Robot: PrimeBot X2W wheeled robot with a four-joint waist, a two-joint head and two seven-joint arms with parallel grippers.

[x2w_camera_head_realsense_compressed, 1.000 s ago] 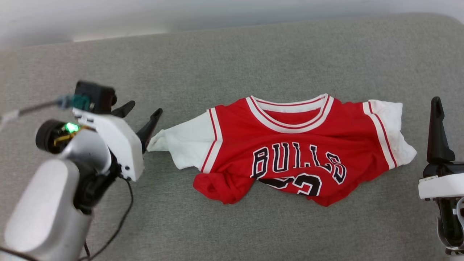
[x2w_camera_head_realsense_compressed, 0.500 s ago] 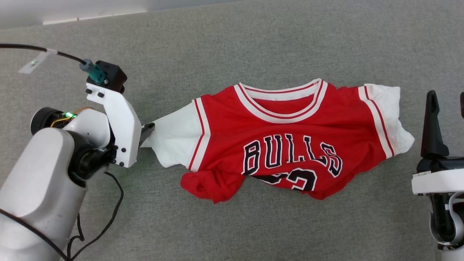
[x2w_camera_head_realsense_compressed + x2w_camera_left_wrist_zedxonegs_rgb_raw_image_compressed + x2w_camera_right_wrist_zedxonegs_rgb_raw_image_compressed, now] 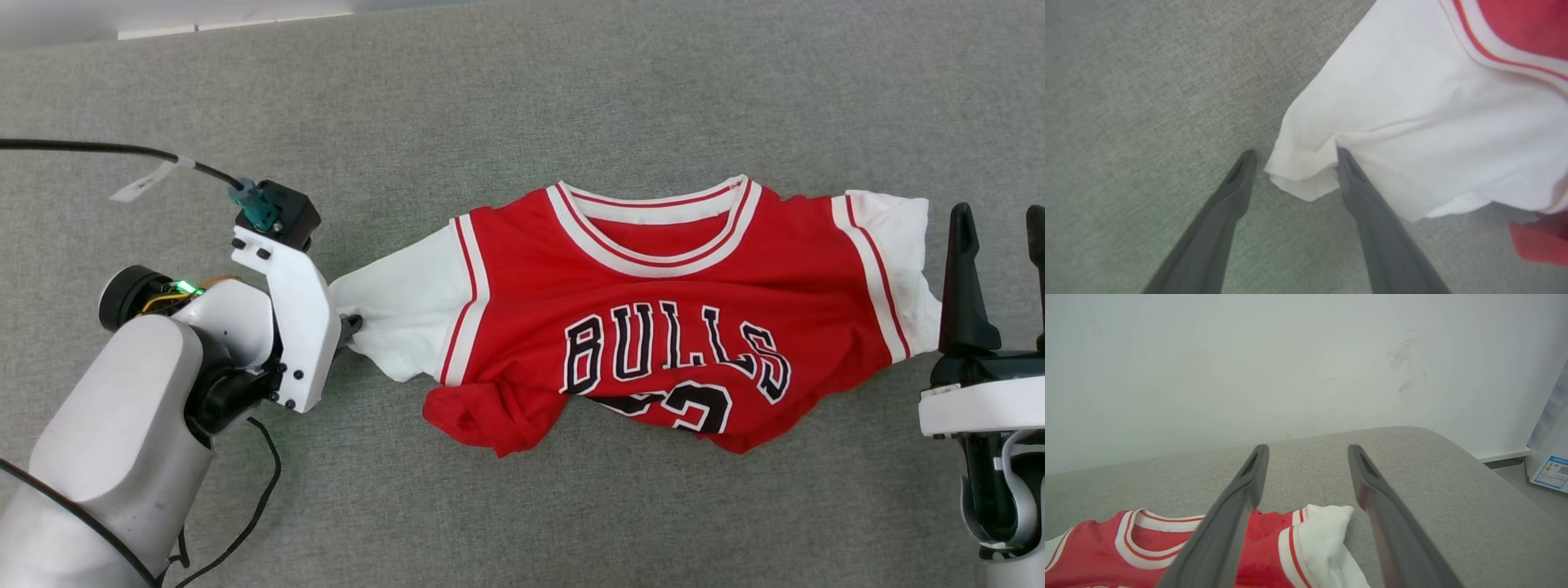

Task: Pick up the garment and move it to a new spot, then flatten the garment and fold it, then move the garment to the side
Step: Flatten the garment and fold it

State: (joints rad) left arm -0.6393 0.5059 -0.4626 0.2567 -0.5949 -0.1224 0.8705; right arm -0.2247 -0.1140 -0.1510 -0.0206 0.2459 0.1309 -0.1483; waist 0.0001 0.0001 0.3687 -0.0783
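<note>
While straddling a white sleeve (image 3: 1412,102) tip of the garment (image 3: 653,327), front-up on grey cushion (image 3: 571,98), with left gripper (image 3: 1294,157) spread fully, nothing clamped, holds right gripper (image 3: 1307,448) wide, empty, beside opposite sleeve.

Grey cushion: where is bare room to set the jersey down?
Free: the strip between the jersey collar and the wall, and the near strip before the hem. Crowded: both sleeve ends, by the left claw and the right claw.

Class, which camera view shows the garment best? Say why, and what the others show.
The head view: the garment shows sleeve to sleeve, BULLS readable. The left wrist view shows one white sleeve; the right wrist view, collar and other sleeve.
</note>
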